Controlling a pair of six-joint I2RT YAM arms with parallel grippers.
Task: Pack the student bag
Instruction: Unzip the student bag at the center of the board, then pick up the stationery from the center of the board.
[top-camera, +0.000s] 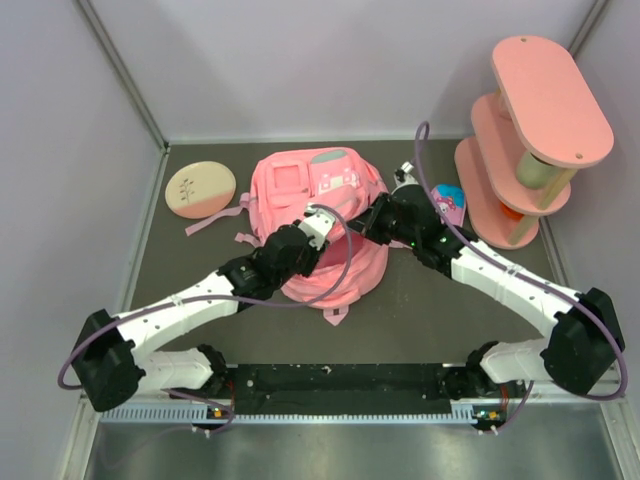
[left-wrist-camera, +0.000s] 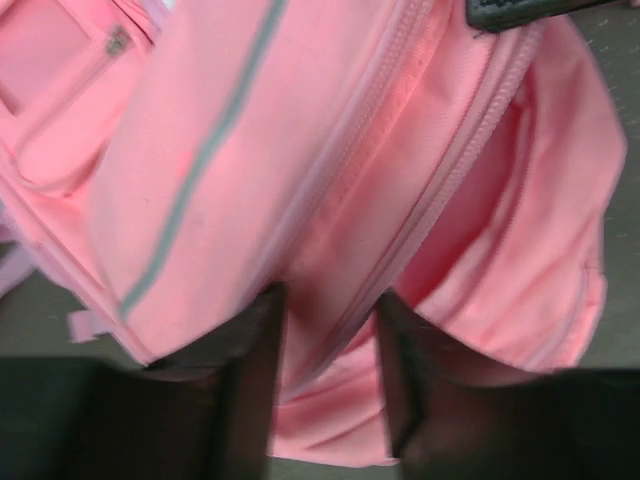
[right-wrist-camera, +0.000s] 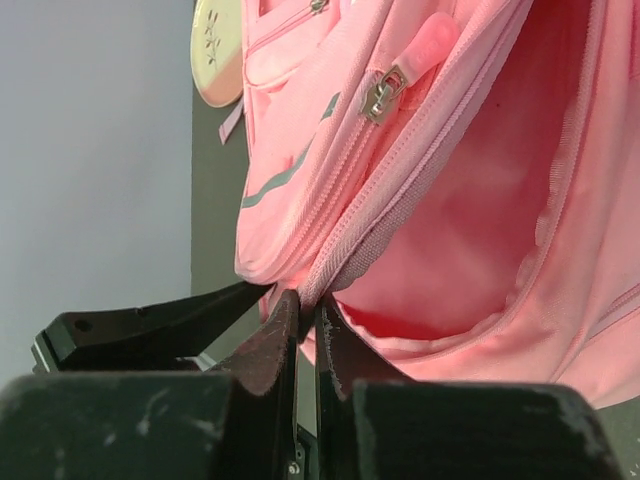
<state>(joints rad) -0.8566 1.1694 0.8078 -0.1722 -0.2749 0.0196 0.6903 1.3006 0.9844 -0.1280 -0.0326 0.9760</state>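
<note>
Top external: student bag (top-camera: 300, 180), long axis 12 to 6 o'clock. Right gripper (right-wrist-camera: 305, 302) clamps its zipper rim at 3 o'clock. Left gripper (left-wrist-camera: 328, 305) straddles fabric, fingers apart, grip unclear.

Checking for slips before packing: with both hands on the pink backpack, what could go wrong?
The right hand pinches only the thin zipper edge of the student bag; the fabric could slip out and the opening sag shut. The left hand only straddles the fabric, so pulling may drag the bag rather than widen it. The right arm could nudge the nearby pencil case.
</note>
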